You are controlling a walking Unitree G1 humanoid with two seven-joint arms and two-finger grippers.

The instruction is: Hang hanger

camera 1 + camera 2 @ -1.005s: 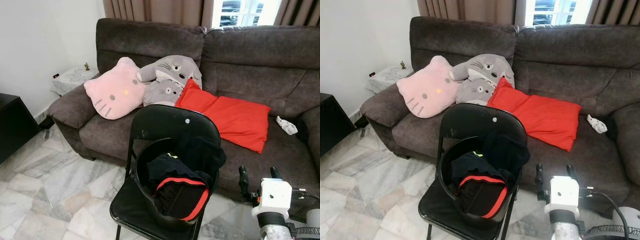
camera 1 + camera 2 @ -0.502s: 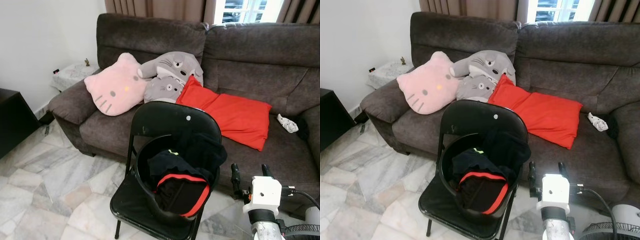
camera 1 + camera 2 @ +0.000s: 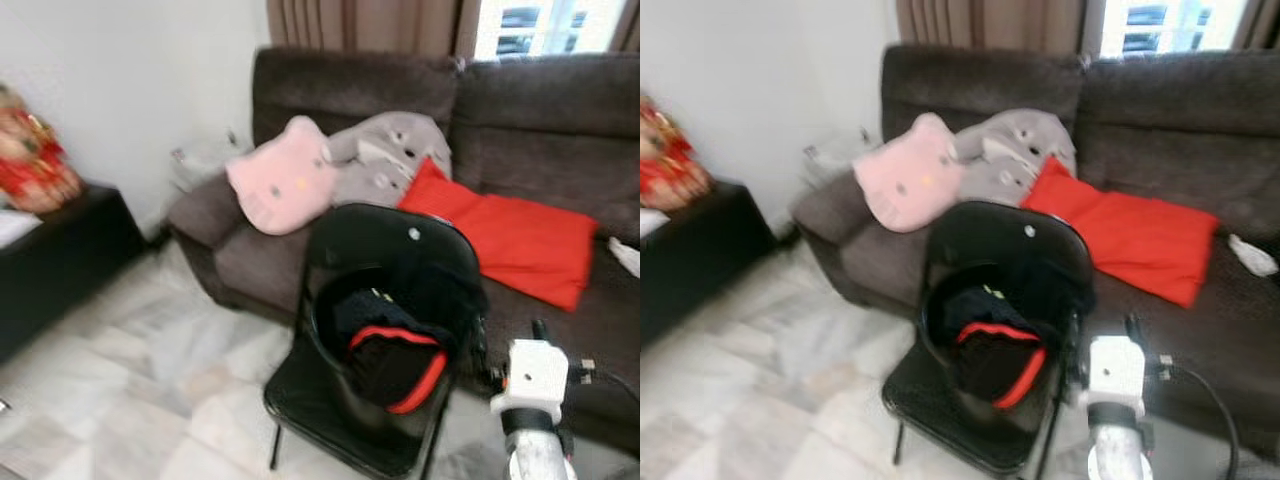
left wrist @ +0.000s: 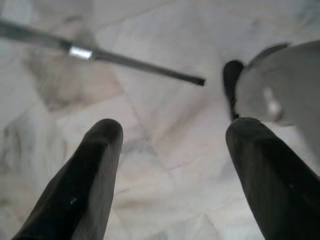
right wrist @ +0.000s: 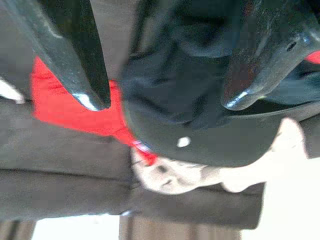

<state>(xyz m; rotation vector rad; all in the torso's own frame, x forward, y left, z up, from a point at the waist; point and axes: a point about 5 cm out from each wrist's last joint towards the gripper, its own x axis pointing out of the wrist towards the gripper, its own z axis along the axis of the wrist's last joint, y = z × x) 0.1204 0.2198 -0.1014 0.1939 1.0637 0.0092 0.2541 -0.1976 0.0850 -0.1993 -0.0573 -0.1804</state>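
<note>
A black folding chair (image 3: 375, 250) stands on the pale marble floor (image 3: 150, 360) in front of the dark grey sofa (image 3: 560, 120), and on its seat sits a black basket (image 3: 335, 375) stuffed with dark clothes with red trim (image 3: 395, 350). No hanger can be picked out in that pile; the picture is blurred, so it may be buried in there. The right gripper (image 3: 508, 335) is raised just beside the chair's right edge, fingers spread wide and holding nothing; in its wrist view the two black fingers (image 5: 75, 55) frame the chair back and the clothes. The left gripper (image 4: 175, 165) hangs over bare floor, its fingers well apart and empty too. On the sofa, a pink cat cushion (image 3: 280, 175), a grey plush (image 3: 385, 155) and a red pillow (image 3: 510, 235).
</note>
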